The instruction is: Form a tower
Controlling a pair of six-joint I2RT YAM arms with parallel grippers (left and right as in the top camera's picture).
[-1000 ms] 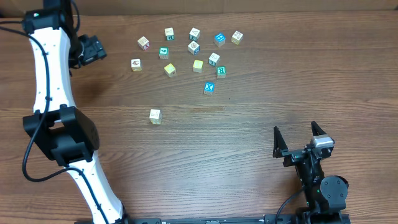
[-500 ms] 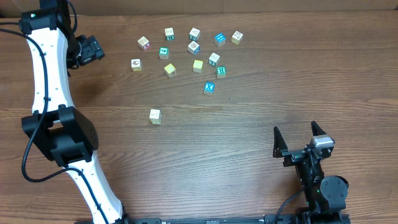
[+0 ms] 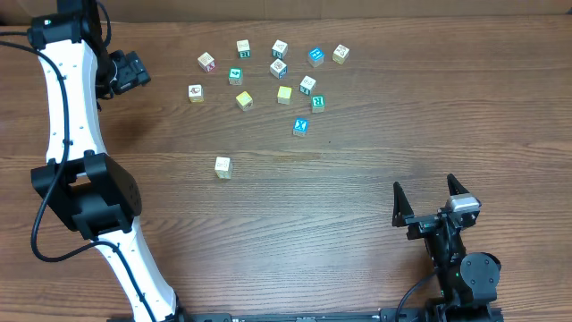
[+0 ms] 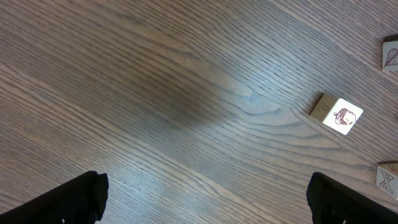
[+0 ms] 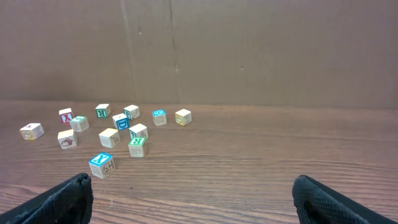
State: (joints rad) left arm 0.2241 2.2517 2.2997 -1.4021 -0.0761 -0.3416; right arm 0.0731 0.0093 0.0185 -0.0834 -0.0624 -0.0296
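1. Wooden table (image 3: 357, 197): the near and right parts are bare, giving wide room to build. The far edge runs close behind the cubes and is backed by a brown board (image 5: 249, 50).
2. Left arm (image 3: 71, 98): it has barely moved in the last second. Left gripper (image 4: 206, 193) has its jaws spread wide and holds nothing. It hovers left of the cluster.
3. Right gripper (image 3: 424, 201): unmoved at the near edge, fingers apart and empty, well apart from every cube.
4. Alphabet cubes (image 3: 279, 68): a loose cluster at far centre, undisturbed and all lying single. No tower stands yet, so the task looks to be at its start.
5. Teal X cube (image 3: 300, 126): nearest outlier of the cluster.
6. Cream cube (image 3: 222, 166): lies alone, with free approach all round.
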